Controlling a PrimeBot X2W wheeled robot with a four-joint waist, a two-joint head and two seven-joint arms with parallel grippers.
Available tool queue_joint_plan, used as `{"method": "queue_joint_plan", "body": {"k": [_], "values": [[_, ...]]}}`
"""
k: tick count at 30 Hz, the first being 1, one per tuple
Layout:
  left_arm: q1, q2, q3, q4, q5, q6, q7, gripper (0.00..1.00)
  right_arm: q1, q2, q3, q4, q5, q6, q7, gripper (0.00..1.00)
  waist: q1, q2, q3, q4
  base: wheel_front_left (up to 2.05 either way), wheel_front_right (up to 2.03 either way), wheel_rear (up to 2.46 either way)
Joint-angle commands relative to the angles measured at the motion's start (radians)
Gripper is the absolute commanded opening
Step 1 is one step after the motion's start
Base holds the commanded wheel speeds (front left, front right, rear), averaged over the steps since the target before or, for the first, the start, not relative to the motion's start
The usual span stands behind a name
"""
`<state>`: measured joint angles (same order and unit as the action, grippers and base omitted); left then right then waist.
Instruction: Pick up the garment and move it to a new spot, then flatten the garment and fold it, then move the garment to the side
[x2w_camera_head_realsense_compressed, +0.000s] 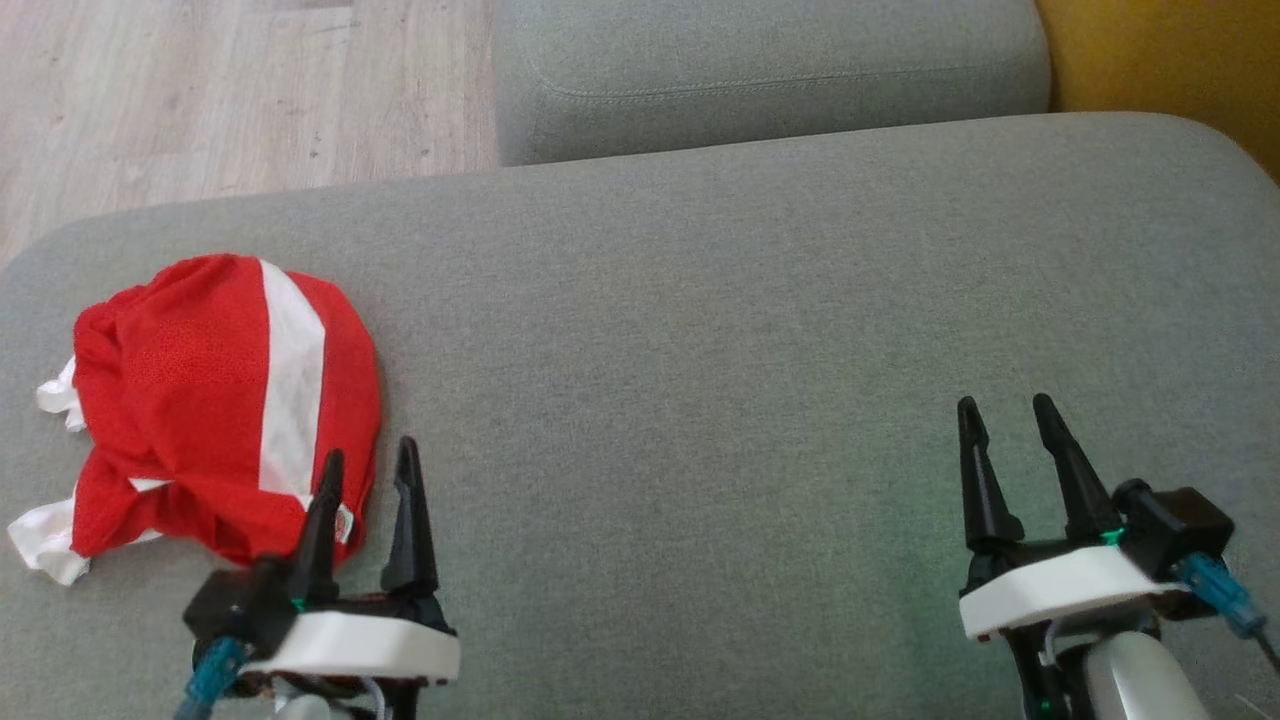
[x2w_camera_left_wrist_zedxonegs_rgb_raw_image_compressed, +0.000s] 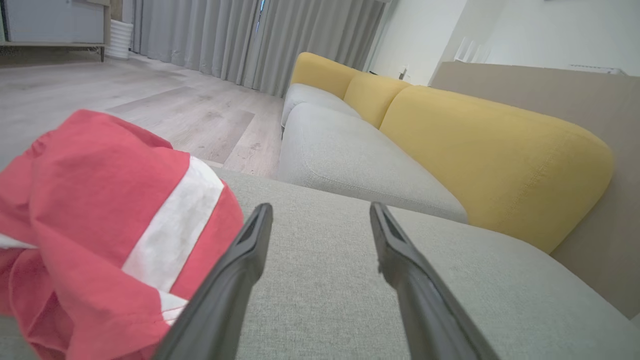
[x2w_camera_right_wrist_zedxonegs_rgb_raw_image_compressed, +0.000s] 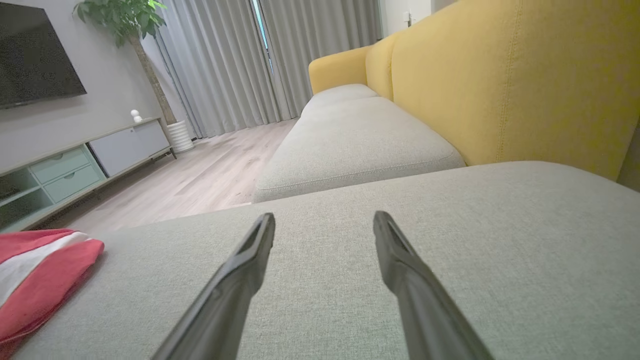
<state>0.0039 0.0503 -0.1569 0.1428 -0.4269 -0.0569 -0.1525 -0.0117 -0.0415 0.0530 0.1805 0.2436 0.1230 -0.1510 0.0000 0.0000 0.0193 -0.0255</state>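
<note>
2 grippers stand over the near edge of the large grey seat cushion (x2w_camera_head_realsense_compressed: 700, 330), the landmark for every position below.

(a) Head view. The garment (x2w_camera_head_realsense_compressed: 215, 400) – red cloth with a broad white stripe and white trim – lies bunched in a rounded heap at the cushion's left end, wholly on its surface. The left gripper (x2w_camera_head_realsense_compressed: 370, 450) is at the cushion's near edge, just right of the heap. Its 2 dark fingers are spread apart with nothing between them. The left finger overlaps the garment's lower right hem in this view, but whether it touches the cloth cannot be told. The right gripper (x2w_camera_head_realsense_compressed: 1005, 402) is toward the cushion's right end, well apart from the garment. Its 2 fingers are likewise parted and empty, above bare grey fabric.

(b) Left wrist view. The red heap sits just beside the left finger, and bare cushion shows in the gap between the 2 fingers.

(c) Right wrist view. The garment appears at the cushion's far left, with open grey fabric between it and the parted fingers.

Surroundings. A second grey cushion (x2w_camera_head_realsense_compressed: 770, 70) adjoins the landmark cushion's far edge. A yellow backrest (x2w_camera_left_wrist_zedxonegs_rgb_raw_image_compressed: 500, 155) rises along its right side, and a wooden floor (x2w_camera_head_realsense_compressed: 200, 90) lies beyond its far left corner.
</note>
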Motion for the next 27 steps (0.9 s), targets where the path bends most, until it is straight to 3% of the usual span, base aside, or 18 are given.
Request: {"method": "queue_joint_plan", "body": {"k": [1, 18, 23, 27], "values": [[-0.029, 0.011, 0.014, -0.037, 0.038, 0.008, -0.020, 1.00, -0.054, -0.007, 0.022, -0.034, -0.043, 0.006, -0.021, 1.00, 0.0000, 0.0000, 0.000, -0.001, 0.00, 0.00, 0.00], [-0.040, 0.040, -0.074, -0.045, 0.274, 0.045, -0.073, 1.00, -0.064, -0.008, 0.081, -0.068, -0.281, 0.007, -0.074, 1.00, 0.0000, 0.0000, 0.002, -0.013, 0.00, 0.00, 0.00], [-0.030, 0.017, -0.029, -0.072, 0.208, 0.022, -0.085, 1.00, -0.057, -0.008, 0.072, -0.084, -0.208, 0.007, -0.086, 1.00, 0.0000, 0.0000, 0.002, -0.012, 0.00, 0.00, 0.00], [-0.014, 0.002, 0.040, -0.091, 0.147, -0.023, -0.099, 1.00, -0.044, -0.009, 0.062, -0.083, -0.080, 0.007, -0.101, 1.00, 0.0000, 0.0000, 0.001, -0.010, 0.00, 0.00, 0.00]]}}
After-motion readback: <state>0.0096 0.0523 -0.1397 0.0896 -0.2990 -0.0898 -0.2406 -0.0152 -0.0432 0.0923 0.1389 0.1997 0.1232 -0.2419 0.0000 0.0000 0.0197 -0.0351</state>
